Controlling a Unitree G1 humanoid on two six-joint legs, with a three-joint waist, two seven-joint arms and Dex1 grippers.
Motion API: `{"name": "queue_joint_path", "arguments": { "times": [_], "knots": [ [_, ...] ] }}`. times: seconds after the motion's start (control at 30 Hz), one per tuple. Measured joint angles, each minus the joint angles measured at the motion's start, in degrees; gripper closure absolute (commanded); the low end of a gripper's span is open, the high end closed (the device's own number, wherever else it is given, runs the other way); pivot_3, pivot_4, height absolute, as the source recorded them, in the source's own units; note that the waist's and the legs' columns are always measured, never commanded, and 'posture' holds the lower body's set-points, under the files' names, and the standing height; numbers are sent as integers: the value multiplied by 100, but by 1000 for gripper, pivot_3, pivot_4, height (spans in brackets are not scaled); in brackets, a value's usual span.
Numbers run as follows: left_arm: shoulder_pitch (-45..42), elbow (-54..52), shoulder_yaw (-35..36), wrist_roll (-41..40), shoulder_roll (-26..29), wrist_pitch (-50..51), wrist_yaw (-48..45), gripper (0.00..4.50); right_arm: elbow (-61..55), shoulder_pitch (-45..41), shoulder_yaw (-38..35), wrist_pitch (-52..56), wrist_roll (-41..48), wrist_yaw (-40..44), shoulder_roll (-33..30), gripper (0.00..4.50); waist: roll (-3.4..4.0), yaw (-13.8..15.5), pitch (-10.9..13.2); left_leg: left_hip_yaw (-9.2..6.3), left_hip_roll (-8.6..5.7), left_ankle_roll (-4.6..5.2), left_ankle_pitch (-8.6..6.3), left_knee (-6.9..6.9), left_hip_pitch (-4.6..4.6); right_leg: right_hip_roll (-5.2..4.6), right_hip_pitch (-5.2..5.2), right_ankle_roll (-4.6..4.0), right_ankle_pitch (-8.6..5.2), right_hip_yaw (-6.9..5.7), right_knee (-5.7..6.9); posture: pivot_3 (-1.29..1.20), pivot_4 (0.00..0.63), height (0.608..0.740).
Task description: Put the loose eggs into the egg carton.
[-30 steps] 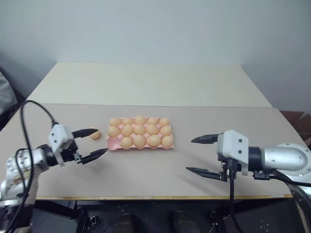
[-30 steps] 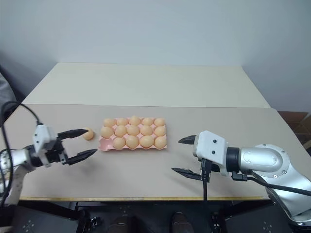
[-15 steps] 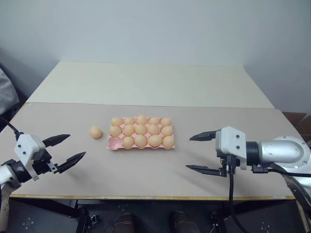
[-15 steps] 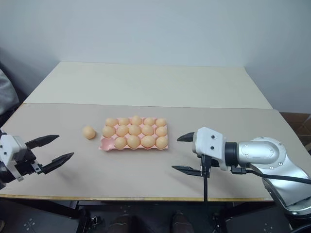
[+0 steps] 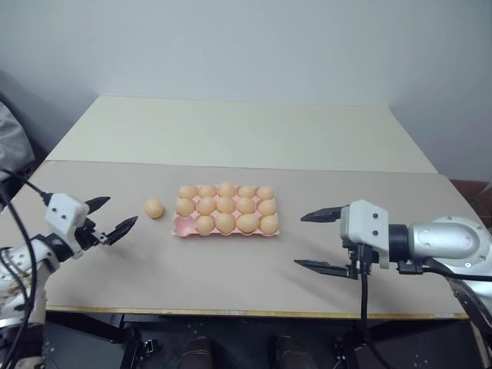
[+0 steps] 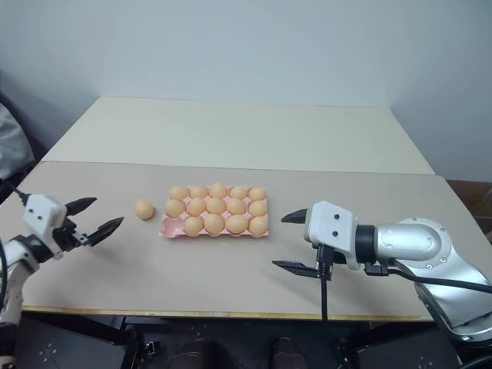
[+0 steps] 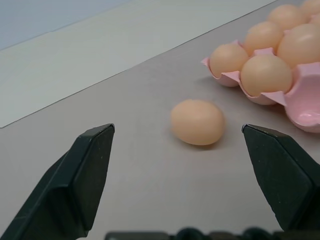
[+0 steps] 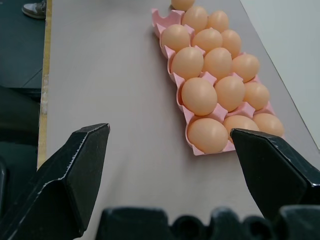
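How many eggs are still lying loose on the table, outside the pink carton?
1. The loose egg lies on the table just left of the egg carton, whose near-left corner cup is empty, and ahead of the open left pincer.

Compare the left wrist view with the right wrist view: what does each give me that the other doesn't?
Left wrist alone: a full view of the loose egg lying on the table, apart from the carton's corner, between the open left gripper's fingers. Right wrist alone: the carton's full length with its empty corner cup, seen past the open right gripper. Shared: the pink carton, its eggs and the tabletop.
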Motion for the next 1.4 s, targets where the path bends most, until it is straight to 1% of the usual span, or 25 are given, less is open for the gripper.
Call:
{"name": "queue_joint_path", "arguments": {
  "times": [0.13,0.3,0.47,0.67,0.83,0.93,1.03,1.1,1.13,1.27,1.4],
  "knots": [
    [-457,713,-381,160,-62,-393,-152,58,-15,29,-6,39,0,-46,-7,0,-2,-19,-1,1,0,0,0,0,1,1,0,20,13,2,0,0,150,740],
    [-1107,1770,-760,367,-286,-854,-319,58,-72,62,-29,151,12,-124,-13,0,-4,-15,-3,0,0,1,0,0,1,3,1,30,20,1,2,0,150,740],
    [-1652,2686,-998,535,-498,-1240,-492,58,-129,154,-59,213,13,-165,-49,0,-7,-5,-4,-1,-2,1,0,0,-2,2,2,31,22,1,2,0,150,740],
    [-2326,3603,-1235,935,-648,-1572,-321,58,-154,158,-140,259,76,-200,-73,0,-10,-9,-6,-3,-3,1,1,1,-3,4,3,33,23,2,2,0,150,740],
    [-2652,4158,-1357,1150,-747,-1797,-161,58,-178,158,-157,335,80,-240,-126,0,-11,-9,-7,-4,-3,1,1,1,-3,4,3,33,24,2,4,0,150,740],
    [-2684,4227,-1359,1143,-754,-1804,-215,665,-227,173,-172,378,82,-258,-155,0,-11,-8,-7,-4,-3,2,1,1,-2,4,3,34,23,2,5,0,150,740],
    [-2683,4228,-1359,1139,-782,-1815,-309,1592,-238,195,-242,390,83,-267,-155,0,-12,-9,-7,-5,-3,2,1,2,-2,4,3,34,23,2,5,0,150,740],
    [-2683,4228,-1358,1138,-788,-1820,-320,2054,-239,196,-255,395,82,-275,-157,0,-12,-11,-7,-5,-3,2,1,2,-2,4,3,34,24,2,5,0,150,740],
    [-2681,4226,-1357,1139,-787,-1820,-324,2119,-240,197,-255,403,82,-286,-157,0,-12,-11,-7,-5,-3,2,1,2,-3,4,3,34,24,2,5,0,150,740],
    [-2599,4150,-1336,1110,-759,-1838,-414,2126,-265,197,-254,428,80,-310,-157,0,-12,-19,-7,-5,-3,2,1,2,-2,4,3,34,24,2,5,0,150,740],
    [-2199,3575,-1264,930,-527,-1715,-719,2126,-329,232,-261,463,81,-371,-156,0,-12,-56,-7,-6,-1,2,1,2,-3,5,1,33,24,2,6,0,150,740]
  ]
}}
